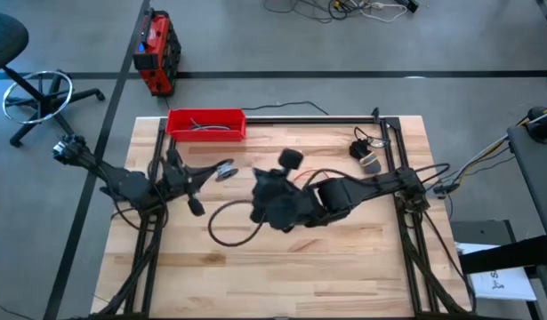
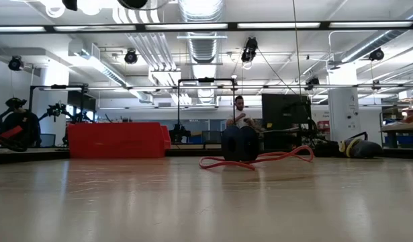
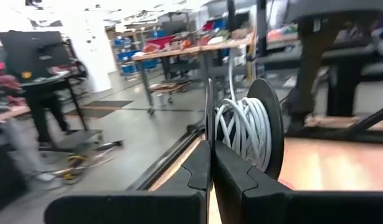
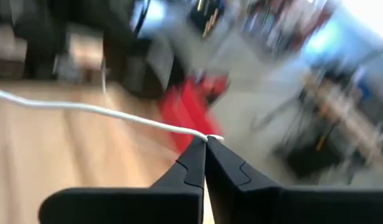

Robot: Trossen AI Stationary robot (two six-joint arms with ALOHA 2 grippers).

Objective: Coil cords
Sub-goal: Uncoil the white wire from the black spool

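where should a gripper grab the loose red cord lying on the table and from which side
Judging by its pose, grip the thin red cord on the open curve of its loop near the table's middle, coming straight down from above. It lies flat on the wooden table, and there nothing crowds it, unlike under the right gripper.

Right wrist view blurred — red tray [image 4: 194, 112] indistinct.

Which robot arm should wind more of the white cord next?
The right one, probably. Its right claw is shut on the loose end of the thin white cord, so it could circle the black disc spool that the left claw is clamping.
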